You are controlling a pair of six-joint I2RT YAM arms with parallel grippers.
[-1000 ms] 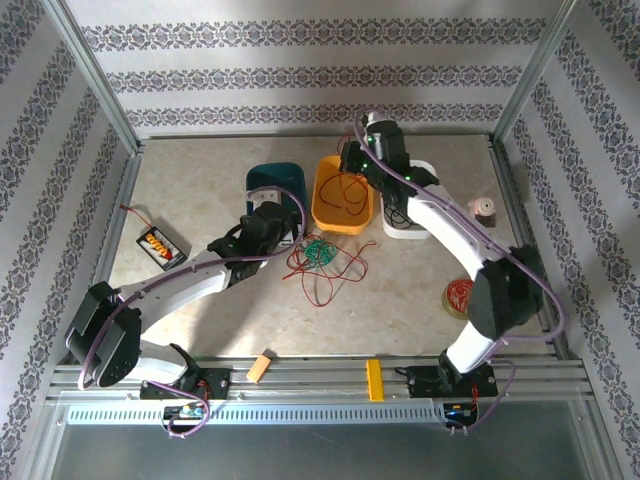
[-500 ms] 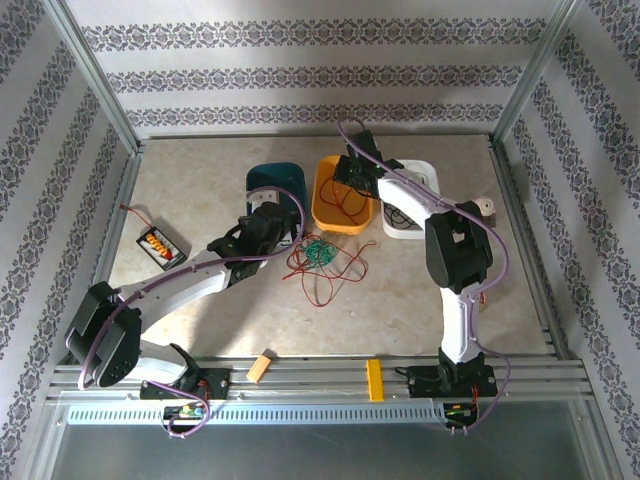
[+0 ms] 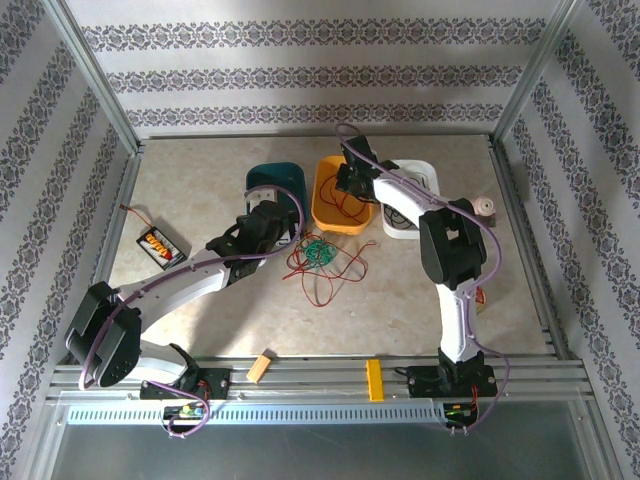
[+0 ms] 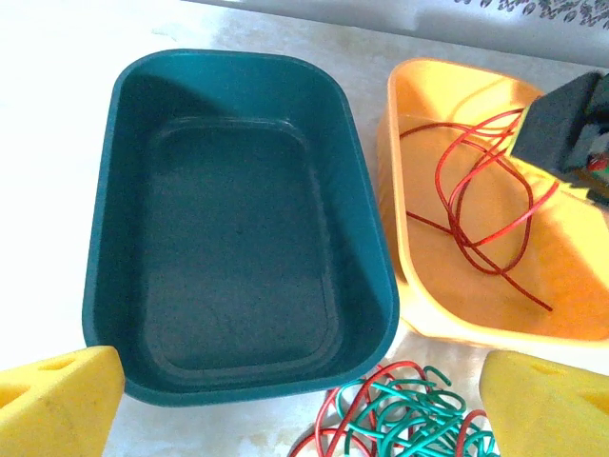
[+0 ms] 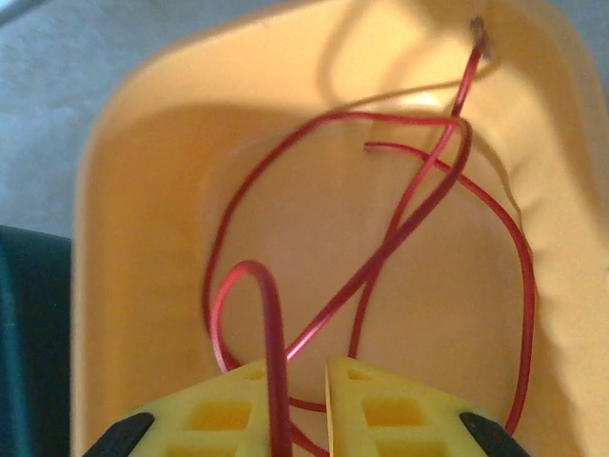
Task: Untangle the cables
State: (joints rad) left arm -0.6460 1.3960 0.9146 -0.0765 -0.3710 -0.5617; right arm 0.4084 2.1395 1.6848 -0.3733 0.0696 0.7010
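Right wrist view showed the right claw [image 5: 300,373] barely parted around a red cable [image 5: 381,255], seemingly sorting it into the orange tub [image 5: 124,209]. Left claw [image 4: 303,405] gaped empty near the red-green tangle [image 4: 409,419].

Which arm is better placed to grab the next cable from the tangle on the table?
Left: the open left gripper hovers beside the tangle; the right gripper is over the orange bin.
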